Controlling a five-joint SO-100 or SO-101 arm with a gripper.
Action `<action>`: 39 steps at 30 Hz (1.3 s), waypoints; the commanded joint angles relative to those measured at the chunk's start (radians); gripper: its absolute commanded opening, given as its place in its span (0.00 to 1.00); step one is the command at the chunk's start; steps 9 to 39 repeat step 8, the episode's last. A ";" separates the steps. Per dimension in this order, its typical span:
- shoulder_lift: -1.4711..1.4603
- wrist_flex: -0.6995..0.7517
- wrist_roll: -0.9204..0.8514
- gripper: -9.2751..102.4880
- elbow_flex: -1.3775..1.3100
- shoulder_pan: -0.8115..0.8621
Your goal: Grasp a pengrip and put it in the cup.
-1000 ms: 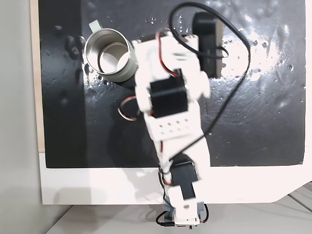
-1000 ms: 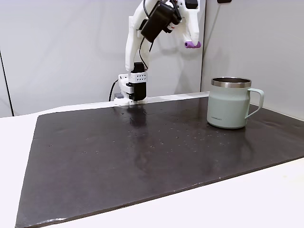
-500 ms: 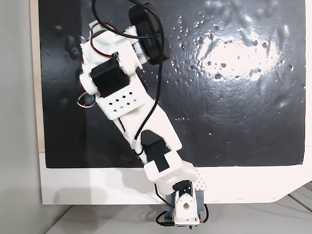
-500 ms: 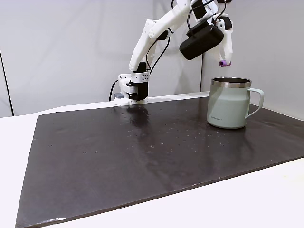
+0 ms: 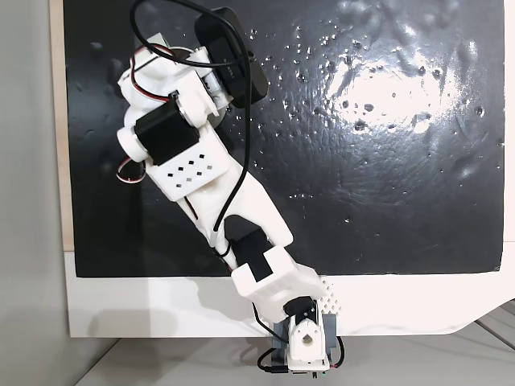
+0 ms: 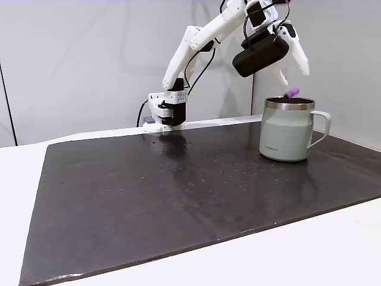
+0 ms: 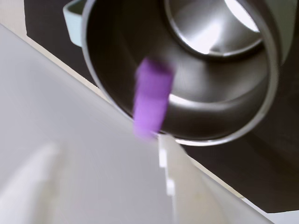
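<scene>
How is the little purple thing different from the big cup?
The pengrip is purple and tiny; the cup is pale green with a silver rim and far bigger. The pengrip is in the air just above the rim, below the end effector; the cup stands on the black mat.

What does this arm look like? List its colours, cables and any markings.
The arm is white plastic with black servo blocks set into its links. One white link carries a grid of small holes. A black cable loops along it, with thin red and white wires at the joints. A black cylindrical camera sits beside the gripper, whose fingers are white and tapered.
</scene>
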 commanded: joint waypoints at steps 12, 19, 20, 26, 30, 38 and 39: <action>0.046 0.014 -0.009 0.41 -0.075 0.008; 0.046 0.014 -0.009 0.41 -0.075 0.008; 0.046 0.014 -0.009 0.41 -0.075 0.008; 0.046 0.014 -0.009 0.41 -0.075 0.008; 0.046 0.014 -0.009 0.41 -0.075 0.008; 0.046 0.014 -0.009 0.41 -0.075 0.008; 0.046 0.014 -0.009 0.41 -0.075 0.008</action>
